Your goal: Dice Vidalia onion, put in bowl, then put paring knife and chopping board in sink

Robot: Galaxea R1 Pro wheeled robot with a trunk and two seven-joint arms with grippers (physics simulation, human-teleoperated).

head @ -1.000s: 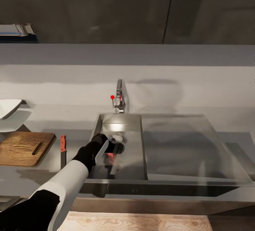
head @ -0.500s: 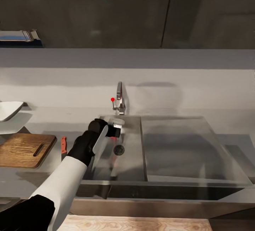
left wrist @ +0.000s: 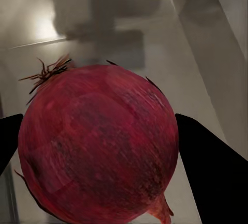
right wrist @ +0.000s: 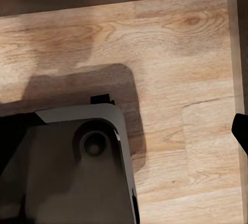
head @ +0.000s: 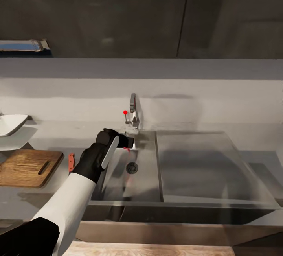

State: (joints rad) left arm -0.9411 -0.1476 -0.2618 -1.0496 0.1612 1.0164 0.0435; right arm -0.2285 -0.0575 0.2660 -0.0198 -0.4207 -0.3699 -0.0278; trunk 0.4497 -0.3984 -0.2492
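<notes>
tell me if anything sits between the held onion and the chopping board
Only the paring knife lies on the countertop between the sink and the chopping board. The left gripper holds the Vidalia onion above the basin, likely high enough to pass over it.

Vidalia onion (left wrist: 98, 146) noted as deep mottled red; chopping board (head: 27, 167) brown, grained; paring knife (head: 71, 161) handle red; bowl (head: 11, 124) white; sink (head: 145, 181) grey.

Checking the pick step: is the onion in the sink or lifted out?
Lifted: the onion sits clamped in the left end effector, above the sink floor.
</notes>
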